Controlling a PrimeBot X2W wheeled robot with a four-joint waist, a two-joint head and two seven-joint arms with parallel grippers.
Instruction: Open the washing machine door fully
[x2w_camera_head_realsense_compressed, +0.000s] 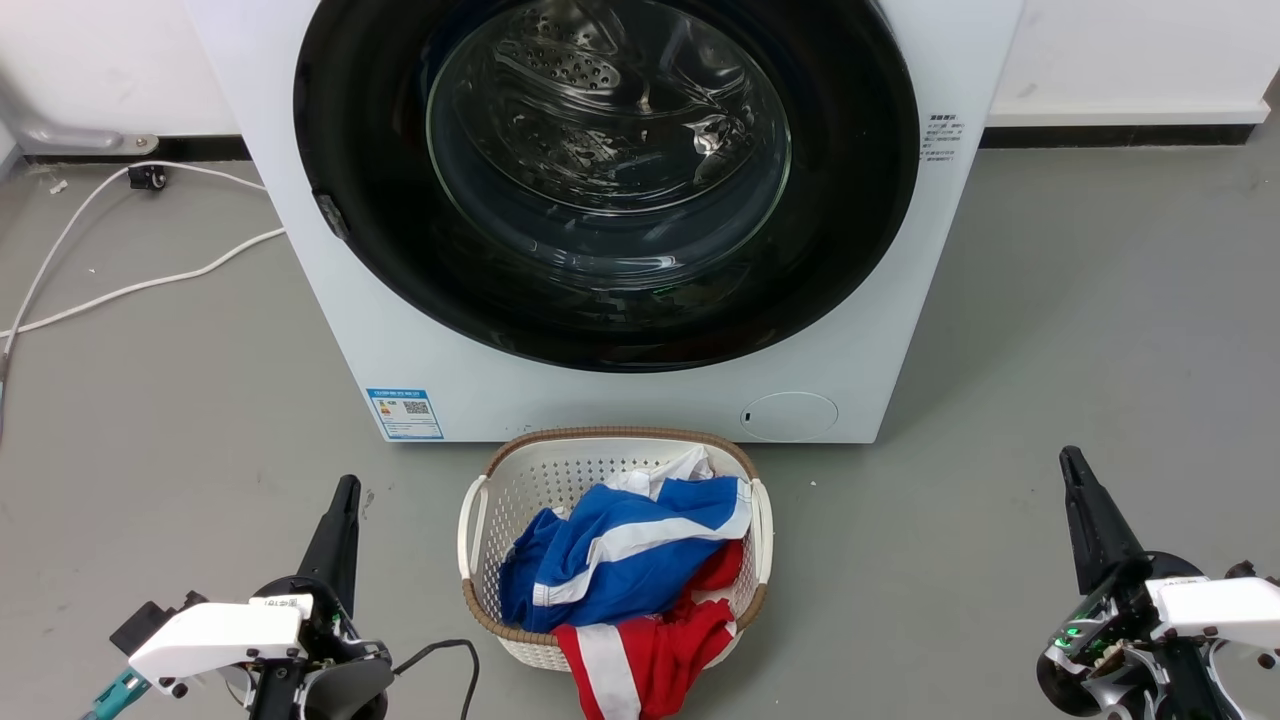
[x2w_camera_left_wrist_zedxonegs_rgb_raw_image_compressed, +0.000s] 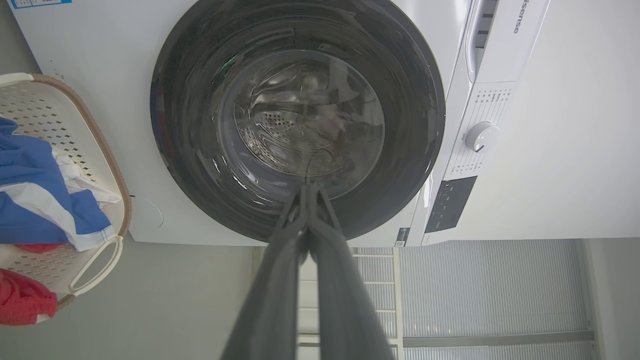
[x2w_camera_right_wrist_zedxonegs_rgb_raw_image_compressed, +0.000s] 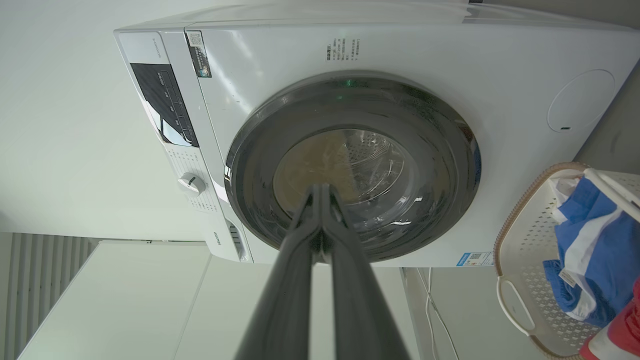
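Note:
The white washing machine (x2w_camera_head_realsense_compressed: 300, 200) stands straight ahead on the grey floor. Its round black-rimmed washing machine door (x2w_camera_head_realsense_compressed: 606, 180) lies flat against the front, closed, with the steel drum showing through the glass. A small dark latch tab sits on the door's left rim. My left gripper (x2w_camera_head_realsense_compressed: 347, 487) is at the lower left, shut and empty, well short of the machine. My right gripper (x2w_camera_head_realsense_compressed: 1070, 458) is at the lower right, also shut and empty. The door (x2w_camera_left_wrist_zedxonegs_rgb_raw_image_compressed: 297, 120) fills the left wrist view beyond the touching fingertips, and the door (x2w_camera_right_wrist_zedxonegs_rgb_raw_image_compressed: 352, 170) shows likewise in the right wrist view.
A white laundry basket (x2w_camera_head_realsense_compressed: 480, 510) holding blue, white and red clothes sits on the floor right in front of the machine, between my arms. White cables (x2w_camera_head_realsense_compressed: 130, 290) trail over the floor at the left. The control panel and dial (x2w_camera_left_wrist_zedxonegs_rgb_raw_image_compressed: 481, 136) are at the machine's top.

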